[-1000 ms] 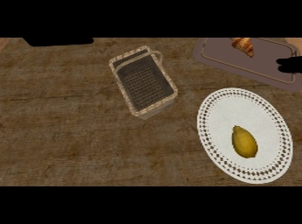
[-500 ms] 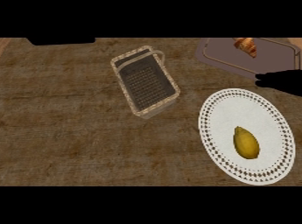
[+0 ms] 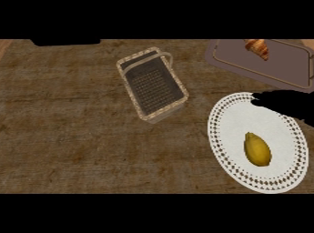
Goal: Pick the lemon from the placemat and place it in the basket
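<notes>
Hand closes in on the lemon

Right hand has slid from beside the tray to the placemat's far rim, fingers stretched out and holding nothing. The lemon lies untouched on the placemat, well apart from the basket across the table, so the pick looks about to begin. The left hand is out of sight. No brand, label or writing shows anywhere.
</notes>
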Tool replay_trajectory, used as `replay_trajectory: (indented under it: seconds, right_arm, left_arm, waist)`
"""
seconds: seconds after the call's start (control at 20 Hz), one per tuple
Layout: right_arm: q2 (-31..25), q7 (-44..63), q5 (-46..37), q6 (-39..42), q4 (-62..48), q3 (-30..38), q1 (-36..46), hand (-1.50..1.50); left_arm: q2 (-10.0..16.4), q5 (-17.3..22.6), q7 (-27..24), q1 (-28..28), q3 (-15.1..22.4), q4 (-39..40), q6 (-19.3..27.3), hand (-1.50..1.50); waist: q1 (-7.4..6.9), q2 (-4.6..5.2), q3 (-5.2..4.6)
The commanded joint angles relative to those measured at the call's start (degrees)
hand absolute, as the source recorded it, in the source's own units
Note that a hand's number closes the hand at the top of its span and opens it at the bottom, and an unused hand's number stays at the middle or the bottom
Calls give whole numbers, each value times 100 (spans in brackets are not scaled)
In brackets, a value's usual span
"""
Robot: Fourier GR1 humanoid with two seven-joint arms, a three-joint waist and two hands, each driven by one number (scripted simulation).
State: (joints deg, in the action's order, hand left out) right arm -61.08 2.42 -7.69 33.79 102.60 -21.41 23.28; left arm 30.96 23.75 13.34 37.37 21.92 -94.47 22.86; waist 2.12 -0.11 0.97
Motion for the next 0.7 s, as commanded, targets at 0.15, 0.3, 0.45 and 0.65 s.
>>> replay_trajectory:
  seconds: [0.15,0.3,0.45,0.65]
  right_arm:
    - [252,-272,-593,-422,-165,-210,-272,-150]
    - [422,-287,-811,-585,-234,-357,-340,-150]
    - [446,-402,-964,-737,-276,-426,-596,-150]
    - [727,-546,-1126,-975,-628,-455,-544,-150]
  left_arm:
    - [-71,-143,-313,-1481,-218,-165,-249,0]
    - [-130,-193,-261,-1624,-138,-164,-136,0]
    - [65,-48,-274,-1477,-257,-241,-236,0]
    - [83,55,-208,-1616,-238,-203,-303,0]
  waist:
    - [69,30,-97]
    - [91,48,-99]
    - [94,18,-95]
    - [0,57,-96]
